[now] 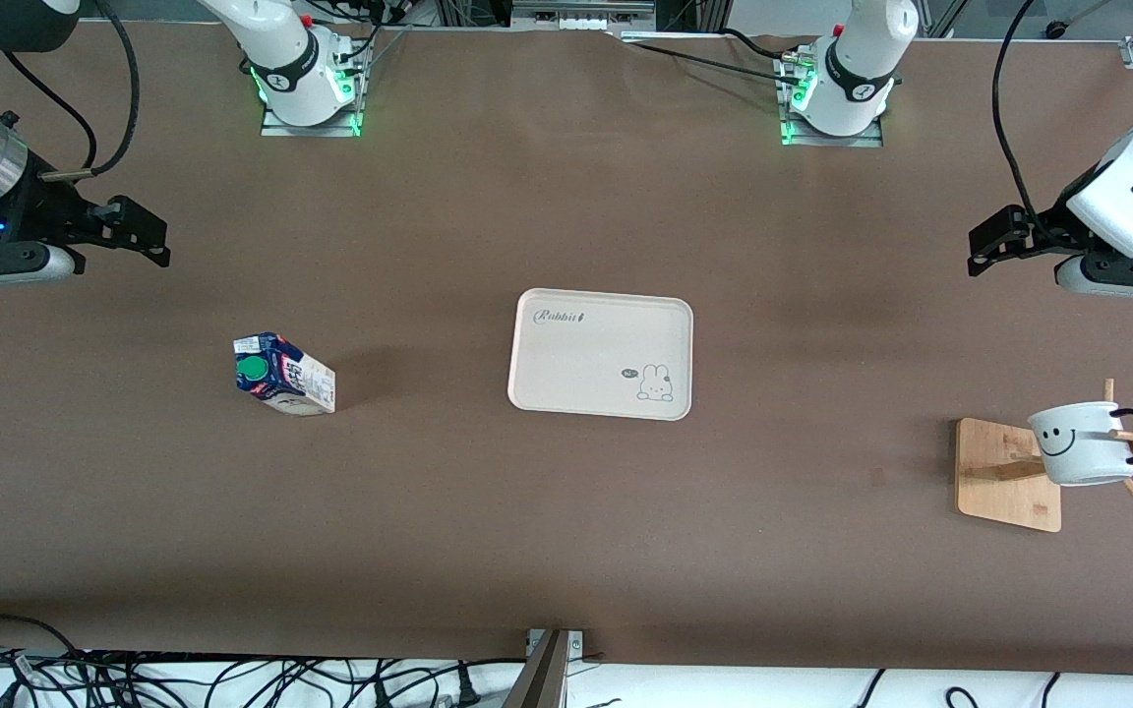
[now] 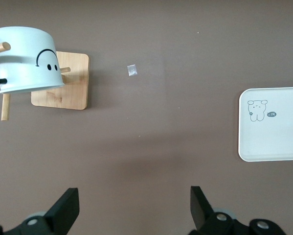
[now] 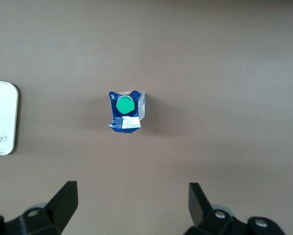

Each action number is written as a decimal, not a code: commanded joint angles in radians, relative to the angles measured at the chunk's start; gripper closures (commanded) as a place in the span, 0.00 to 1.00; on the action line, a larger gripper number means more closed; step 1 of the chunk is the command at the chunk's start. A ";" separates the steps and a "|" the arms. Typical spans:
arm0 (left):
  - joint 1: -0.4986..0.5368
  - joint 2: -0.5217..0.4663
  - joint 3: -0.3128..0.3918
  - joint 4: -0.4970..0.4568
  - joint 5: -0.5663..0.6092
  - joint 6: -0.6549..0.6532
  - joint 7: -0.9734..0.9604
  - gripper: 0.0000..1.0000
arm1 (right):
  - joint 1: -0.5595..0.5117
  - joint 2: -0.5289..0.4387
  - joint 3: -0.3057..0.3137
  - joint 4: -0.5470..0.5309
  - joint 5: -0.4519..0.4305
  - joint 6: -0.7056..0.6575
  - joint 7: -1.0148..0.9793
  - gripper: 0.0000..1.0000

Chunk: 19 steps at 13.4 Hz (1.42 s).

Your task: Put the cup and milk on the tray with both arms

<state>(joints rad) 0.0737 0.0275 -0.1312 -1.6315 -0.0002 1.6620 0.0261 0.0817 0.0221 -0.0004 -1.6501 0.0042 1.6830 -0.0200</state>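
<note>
You'll see the dark blue milk carton (image 3: 125,111) well clear of the right gripper (image 3: 131,208), and the white smiley mug (image 2: 25,59) clear of the left gripper (image 2: 135,208); both sets of fingers spread wide, empty.

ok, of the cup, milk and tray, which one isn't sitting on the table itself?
The cup. It hangs on a peg of the wooden rack at the left arm's end, while the milk and the tray rest directly on the table.

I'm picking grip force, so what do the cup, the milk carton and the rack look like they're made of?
Cup: likely glazed ceramic, smooth white sheen.
Milk carton: printed coated paperboard with folded gable, green plastic-looking cap.
Rack: light unpainted wood, pale grain visible.
</note>
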 commanded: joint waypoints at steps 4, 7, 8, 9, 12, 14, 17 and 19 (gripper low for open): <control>-0.003 0.017 -0.002 0.038 0.005 -0.028 0.015 0.00 | 0.006 -0.004 0.008 0.010 -0.024 0.003 0.037 0.00; -0.003 0.017 -0.010 0.038 0.005 -0.028 0.015 0.00 | 0.007 -0.004 0.008 0.010 -0.024 0.000 0.037 0.00; -0.003 0.017 -0.010 0.038 0.005 -0.030 0.015 0.00 | 0.007 -0.004 0.008 0.010 -0.024 -0.002 0.035 0.00; -0.003 0.017 -0.010 0.038 0.005 -0.028 0.015 0.00 | 0.007 -0.004 0.008 0.010 -0.024 -0.002 0.035 0.00; -0.003 0.018 -0.010 0.044 0.005 -0.028 0.015 0.00 | 0.007 -0.002 0.008 0.012 -0.021 0.004 0.028 0.00; -0.003 0.022 -0.010 0.047 0.005 -0.028 0.017 0.00 | 0.007 0.007 0.007 0.013 -0.015 0.006 0.019 0.00; -0.003 0.023 -0.011 0.048 0.005 -0.030 0.015 0.00 | 0.018 0.032 0.008 0.013 -0.019 0.010 0.025 0.00; -0.003 0.025 -0.013 0.048 0.006 -0.028 0.017 0.00 | 0.024 0.088 0.008 0.012 -0.027 0.010 0.025 0.00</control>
<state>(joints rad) 0.0710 0.0317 -0.1392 -1.6237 -0.0002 1.6595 0.0261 0.0936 0.0533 0.0068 -1.6504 -0.0044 1.6891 -0.0023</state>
